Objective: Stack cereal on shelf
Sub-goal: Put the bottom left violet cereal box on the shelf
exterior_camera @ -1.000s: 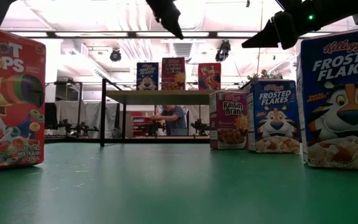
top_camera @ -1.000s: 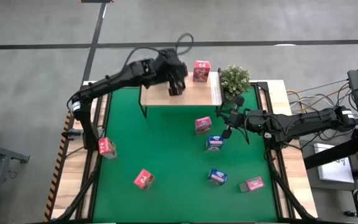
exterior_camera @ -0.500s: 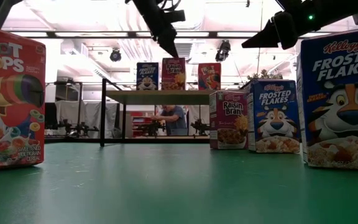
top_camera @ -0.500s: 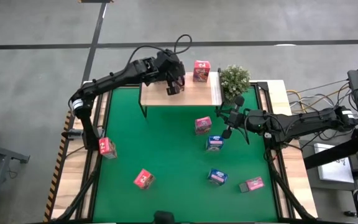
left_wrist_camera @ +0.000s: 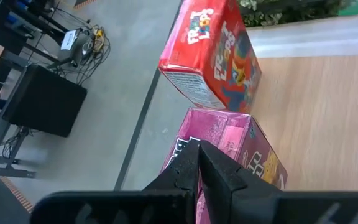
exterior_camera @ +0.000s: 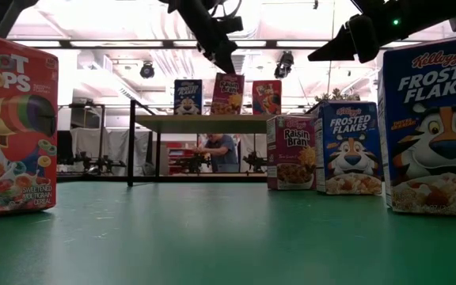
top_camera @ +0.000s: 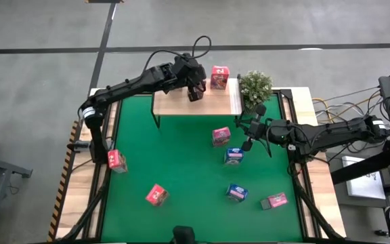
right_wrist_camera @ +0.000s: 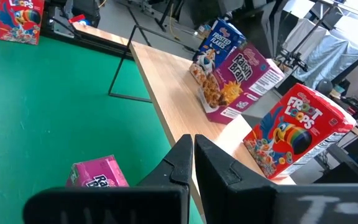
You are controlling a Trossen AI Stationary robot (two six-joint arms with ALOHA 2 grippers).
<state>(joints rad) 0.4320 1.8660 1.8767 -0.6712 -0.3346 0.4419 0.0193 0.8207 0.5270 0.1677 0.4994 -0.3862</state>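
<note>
While three cereal boxes (exterior_camera: 228,95) already sit on the shelf (top_camera: 217,103) at top centre, six wait on the green surface (top_camera: 181,156), both arms' fingers clenched empty.

Two slim black jointed arms of boxy segments, each ending in a black two-finger gripper: the left gripper (top_camera: 195,93) and the right gripper (top_camera: 248,130). A thin black cable loops above the left arm's wrist; black cable bundles trail from the right arm's base
</note>
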